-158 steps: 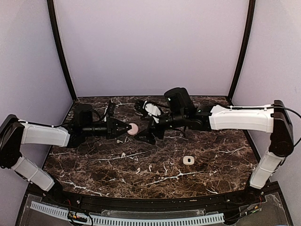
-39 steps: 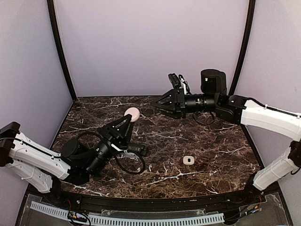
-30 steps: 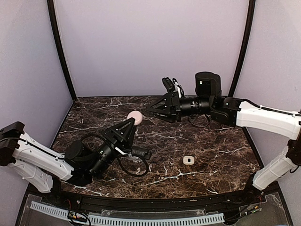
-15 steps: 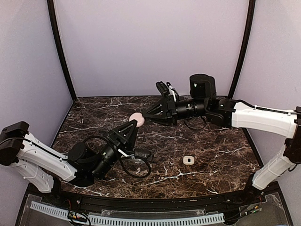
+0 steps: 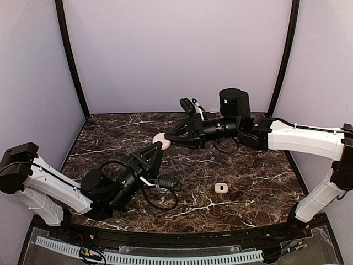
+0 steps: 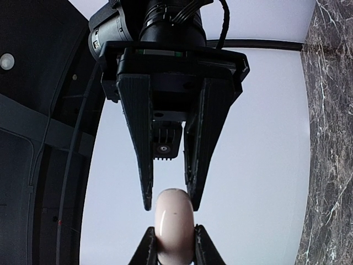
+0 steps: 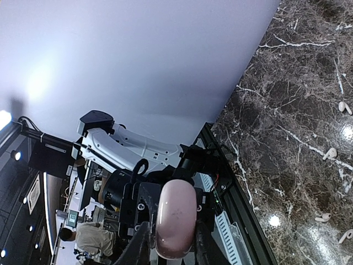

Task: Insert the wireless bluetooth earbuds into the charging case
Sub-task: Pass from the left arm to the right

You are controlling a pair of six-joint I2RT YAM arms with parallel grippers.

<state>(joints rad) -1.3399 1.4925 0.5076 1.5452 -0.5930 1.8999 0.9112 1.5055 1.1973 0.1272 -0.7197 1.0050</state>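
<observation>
A pink oval charging case [image 5: 160, 140] hangs in the air over the middle of the table, held by my left gripper only. My left gripper [image 5: 156, 148] reaches up from below and is shut on its lower half [image 6: 174, 234]. My right gripper [image 5: 168, 137] comes in from the right, and its fingers are closing around the case's end, not yet shut on it. In the left wrist view the right gripper [image 6: 170, 205] straddles the case's top end. Several tiny white earbuds [image 7: 330, 153] lie loose on the marble below, one more earbud [image 7: 345, 106] farther off.
A small white rounded case [image 5: 221, 188] lies on the dark marble table [image 5: 248, 165] at the right front. A black cable [image 5: 160, 190] loops beside the left arm. Purple walls and black corner posts enclose the table.
My right gripper has moved left to the pink case and narrowed its fingers around it. My left arm has carried the case slightly right and toward it.
</observation>
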